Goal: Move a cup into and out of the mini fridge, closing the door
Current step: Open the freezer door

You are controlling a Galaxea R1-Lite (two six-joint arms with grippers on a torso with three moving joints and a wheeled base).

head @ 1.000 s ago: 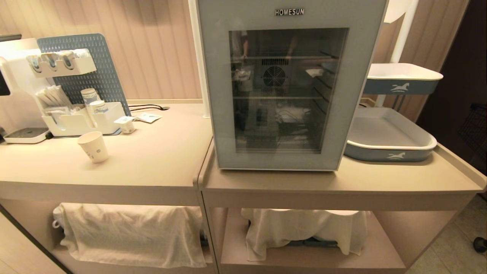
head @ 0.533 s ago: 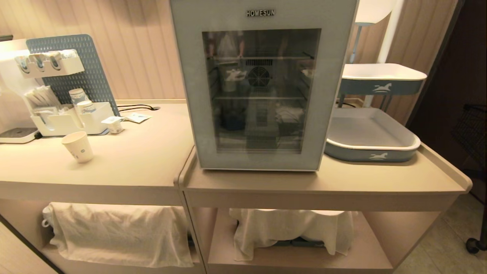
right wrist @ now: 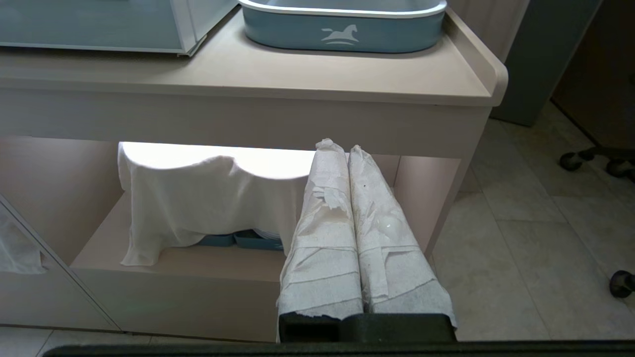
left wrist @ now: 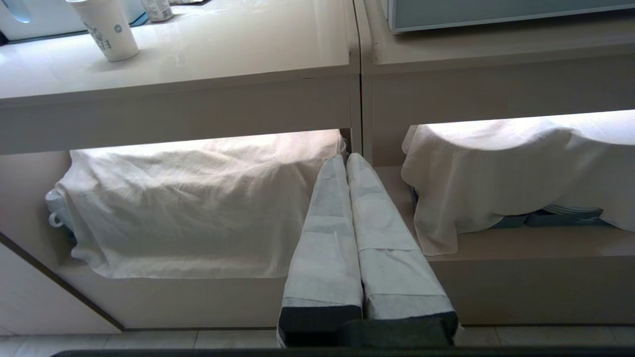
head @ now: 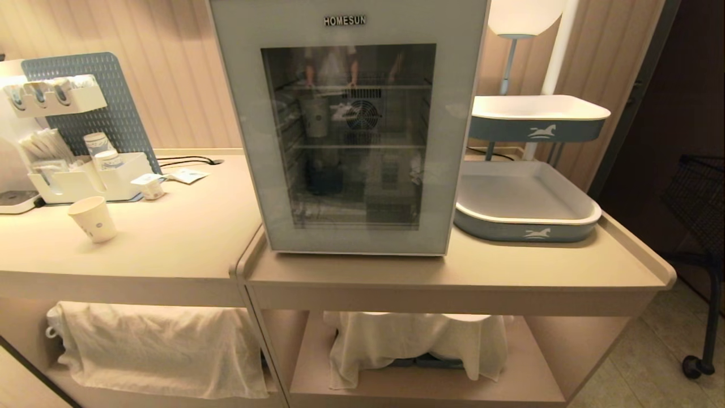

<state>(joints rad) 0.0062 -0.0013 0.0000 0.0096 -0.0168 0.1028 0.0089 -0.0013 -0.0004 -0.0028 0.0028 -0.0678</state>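
Whole scene shifted leftward as the camera moved, small white paper cup point(head: 92, 219) upright on the left beige counter point(head: 170, 238), boxy white HOMESUN mini fridge point(head: 348, 130) with its grey-framed glass door point(head: 351, 238) closed, left gripper point(left wrist: 346, 158) and right gripper point(right wrist: 336, 147) pressed together, empty, below counter level.

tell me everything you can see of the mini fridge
The mini fridge is a boxy white unit standing upright on the beige counter. Its door is shut: a pale grey frame around a tall dark glass window, HOMESUN lettered above. Through the glass show wire shelves and a round rear fan. A blue-and-white tray sits beside it.
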